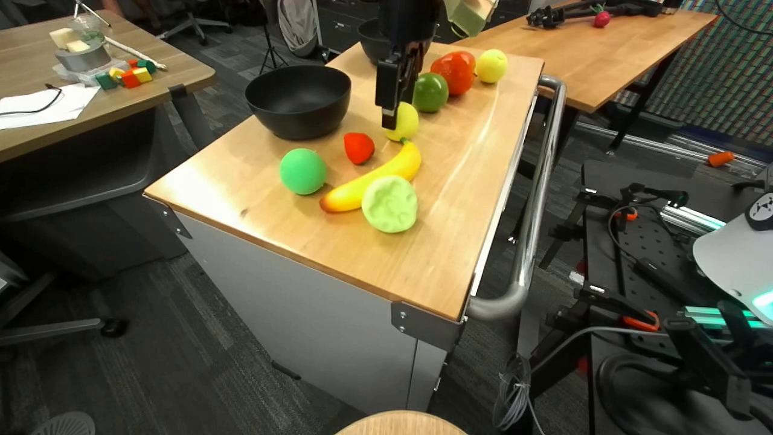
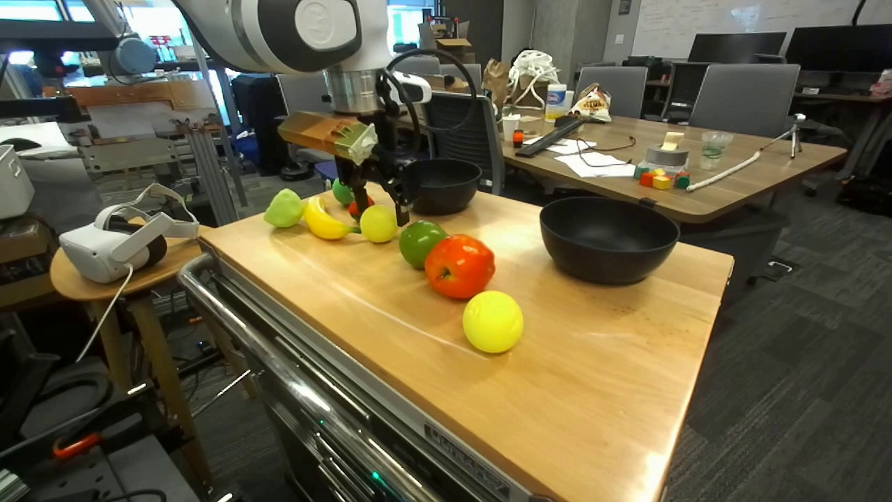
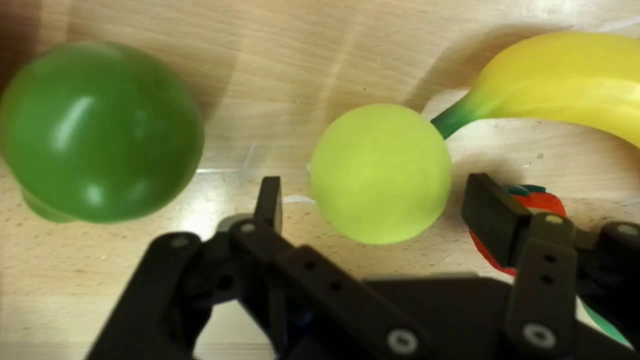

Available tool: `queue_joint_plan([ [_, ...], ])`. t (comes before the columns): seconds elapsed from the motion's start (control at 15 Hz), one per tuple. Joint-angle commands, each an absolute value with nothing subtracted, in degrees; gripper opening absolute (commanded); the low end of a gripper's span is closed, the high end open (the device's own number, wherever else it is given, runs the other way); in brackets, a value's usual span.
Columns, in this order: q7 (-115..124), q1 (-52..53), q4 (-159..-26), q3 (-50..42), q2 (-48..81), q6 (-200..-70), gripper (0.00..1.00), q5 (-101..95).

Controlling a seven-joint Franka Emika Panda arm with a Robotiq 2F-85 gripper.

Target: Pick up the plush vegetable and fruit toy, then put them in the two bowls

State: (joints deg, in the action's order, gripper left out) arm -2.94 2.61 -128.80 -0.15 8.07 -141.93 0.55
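My gripper (image 3: pixel 376 200) is open, its fingers on either side of a yellow-green ball (image 3: pixel 382 172) with gaps to both. The ball sits on the wooden top beside the banana's stem and shows in both exterior views (image 1: pixel 406 124) (image 2: pixel 378 224). The banana (image 1: pixel 386 172), a red strawberry (image 1: pixel 359 148), a green ball (image 1: pixel 303 171) and a pale green lumpy toy (image 1: pixel 389 203) lie to one side. A dark green round fruit (image 2: pixel 420 244), a red-orange fruit (image 2: pixel 460 266) and a yellow ball (image 2: pixel 493 322) lie to the other. Two black bowls (image 2: pixel 442 187) (image 2: pixel 608 244) stand along the far edge.
The toys lie close together on the cart's wooden top (image 2: pixel 592 390). A metal handle rail (image 1: pixel 537 199) runs along one side. The dark green fruit (image 3: pixel 100 132) and the strawberry (image 3: pixel 542 202) are close to the fingers. A table with blocks (image 1: pixel 130 75) stands beyond.
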Motion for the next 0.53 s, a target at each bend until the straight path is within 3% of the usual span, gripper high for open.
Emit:
queue_joint_plan([
  [0.0,-3.35,1.89,-128.9,0.68,8.06,-140.55,0.58,1.58],
  [0.2,-1.93,2.1,-129.24,0.36,7.95,-141.68,0.36,0.23],
  [0.47,2.76,4.01,-130.4,0.03,1.92,-143.77,0.28,-8.38],
])
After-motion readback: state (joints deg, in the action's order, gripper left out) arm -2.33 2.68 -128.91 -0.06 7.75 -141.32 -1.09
